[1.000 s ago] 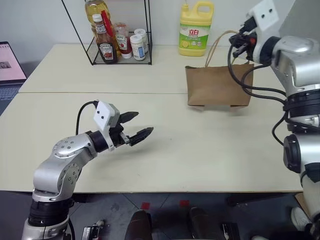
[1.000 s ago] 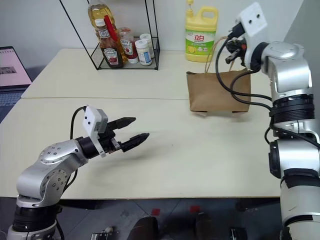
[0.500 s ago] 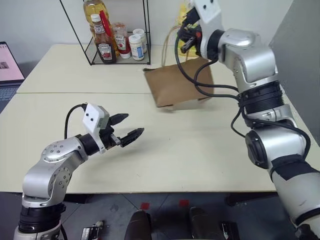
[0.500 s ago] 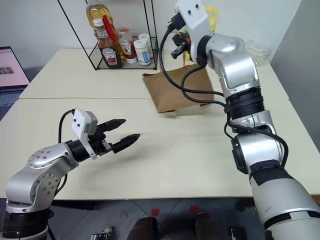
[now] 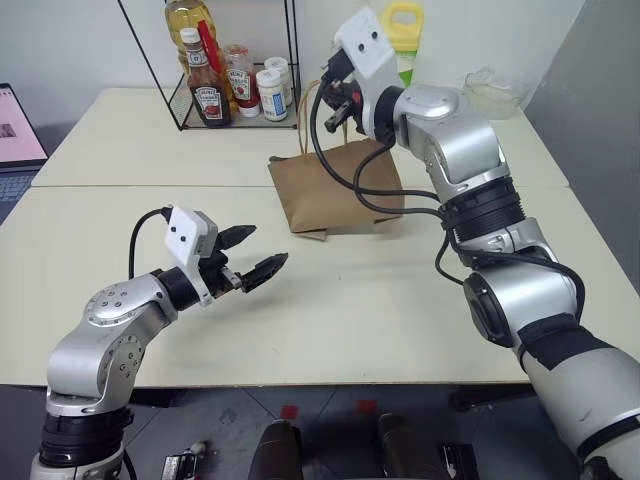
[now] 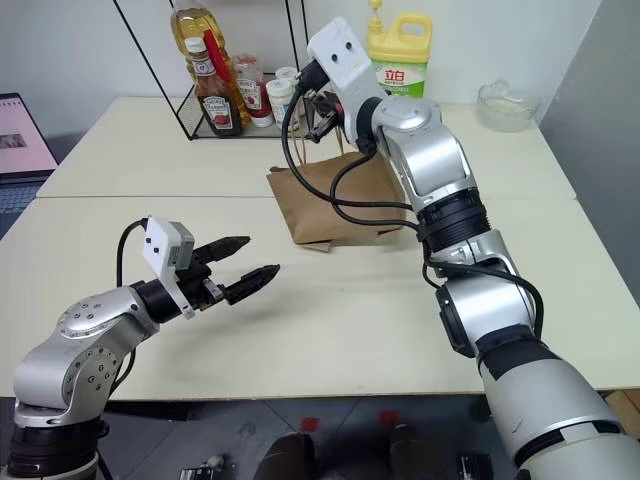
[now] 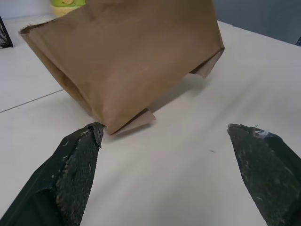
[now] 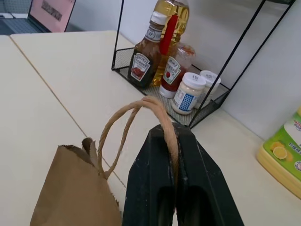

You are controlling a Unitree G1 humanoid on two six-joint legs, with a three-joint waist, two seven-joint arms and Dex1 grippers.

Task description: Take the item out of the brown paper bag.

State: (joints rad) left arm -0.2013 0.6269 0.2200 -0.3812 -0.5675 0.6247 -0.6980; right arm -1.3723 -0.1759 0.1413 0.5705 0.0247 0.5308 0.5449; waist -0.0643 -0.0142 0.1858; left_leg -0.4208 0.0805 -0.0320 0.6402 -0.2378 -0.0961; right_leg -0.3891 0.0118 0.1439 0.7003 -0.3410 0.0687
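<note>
Dragged leftward, brown paper bag (image 5: 335, 190) hangs by its handle (image 8: 141, 122) in clamped right fingers (image 8: 171, 155) — left fingers (image 5: 250, 255) spread.

One brown paper bag (image 5: 335, 190) with two loop handles (image 8: 136, 129). One wire rack (image 6: 240, 70) at 11 o'clock on the surface (image 6: 350, 310), holding five containers: one oil bottle (image 6: 197, 28), two sauce bottles (image 8: 142, 61), two white jars (image 8: 189, 93). One yellow detergent jug (image 6: 400, 62). One clear bowl (image 6: 503, 105). One laptop (image 6: 22, 135).
</note>
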